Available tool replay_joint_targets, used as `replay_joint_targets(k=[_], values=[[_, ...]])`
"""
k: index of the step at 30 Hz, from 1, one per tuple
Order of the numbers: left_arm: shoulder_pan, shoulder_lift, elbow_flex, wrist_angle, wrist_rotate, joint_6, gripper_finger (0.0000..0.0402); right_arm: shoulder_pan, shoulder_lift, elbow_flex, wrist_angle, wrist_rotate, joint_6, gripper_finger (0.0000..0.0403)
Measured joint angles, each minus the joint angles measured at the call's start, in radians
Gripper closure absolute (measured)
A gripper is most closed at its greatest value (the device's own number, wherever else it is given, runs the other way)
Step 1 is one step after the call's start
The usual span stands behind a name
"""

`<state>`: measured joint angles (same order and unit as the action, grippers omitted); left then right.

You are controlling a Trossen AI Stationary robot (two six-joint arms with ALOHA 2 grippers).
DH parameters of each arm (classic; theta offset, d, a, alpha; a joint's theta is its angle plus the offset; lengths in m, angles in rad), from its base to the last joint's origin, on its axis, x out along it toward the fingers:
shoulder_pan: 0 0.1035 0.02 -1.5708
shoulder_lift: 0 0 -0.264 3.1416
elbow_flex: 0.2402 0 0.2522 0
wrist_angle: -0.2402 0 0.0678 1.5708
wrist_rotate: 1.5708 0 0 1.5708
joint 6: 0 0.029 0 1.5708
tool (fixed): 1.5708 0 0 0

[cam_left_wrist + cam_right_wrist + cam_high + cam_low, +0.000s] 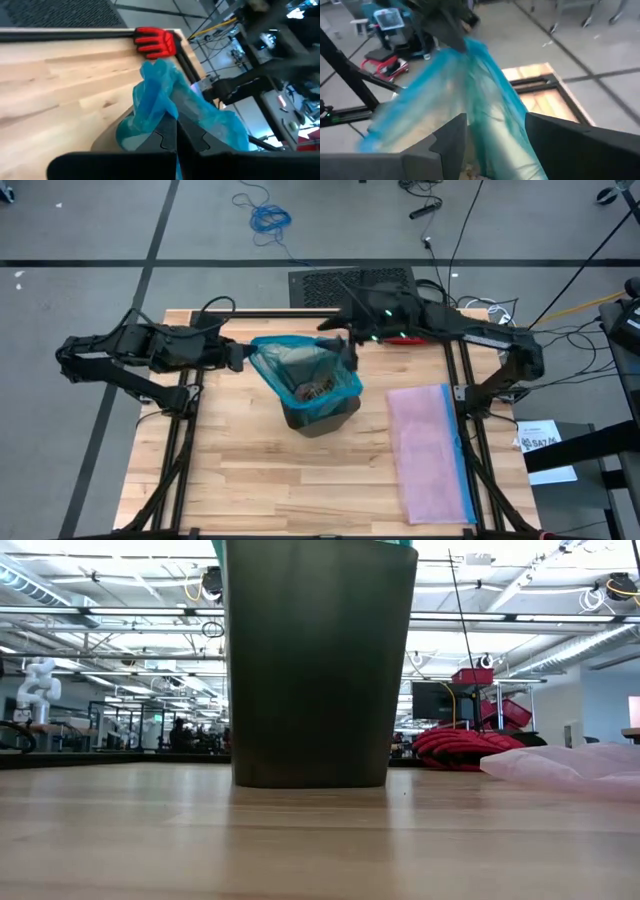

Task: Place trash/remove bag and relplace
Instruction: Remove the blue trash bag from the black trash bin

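High view: the thin translucent teal bag (305, 370) lines the dark bin (325, 418), brown paper trash (313, 391) inside. The left gripper (243, 355) pinches the rim directly ahead of it; the right gripper (347, 345) hovers at the opposite rim.

Low view: only the bin and, beside it, the pale pink bag (570, 768) and a red glove.

Left wrist view: jaws clamped on teal plastic; a red glove (156, 41) lies beyond.

Right wrist view: fingers (447, 137) spread, rim between them. Best to close squarely on bunched plastic before lifting both sides evenly; 1 slack edge could slip.

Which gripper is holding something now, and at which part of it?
The left gripper is shut on the teal bag, pinching its bunched rim. The right gripper is open around the opposite rim, gripping nothing.
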<state>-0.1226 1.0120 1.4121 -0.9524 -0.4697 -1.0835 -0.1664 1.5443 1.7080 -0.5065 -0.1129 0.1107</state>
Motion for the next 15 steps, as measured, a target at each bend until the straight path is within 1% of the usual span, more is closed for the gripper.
replay_joint_targets(k=[4,7,11,15], values=[[0.000,0.016,0.045,0.001,0.004,0.048,0.0401,-0.105,0.088,-0.003,0.031,-0.201,-0.029,0.0210],[0.000,0.033,0.069,0.002,0.034,0.078,0.0402,-0.165,0.148,-0.003,0.070,-0.323,-0.052,0.0214],[0.000,0.061,0.082,0.001,0.089,0.097,0.0402,-0.219,0.215,-0.003,0.141,-0.450,-0.027,0.0215],[0.000,0.083,0.082,-0.001,0.111,0.098,0.0402,-0.247,0.255,-0.003,0.171,-0.557,0.006,0.0215]])
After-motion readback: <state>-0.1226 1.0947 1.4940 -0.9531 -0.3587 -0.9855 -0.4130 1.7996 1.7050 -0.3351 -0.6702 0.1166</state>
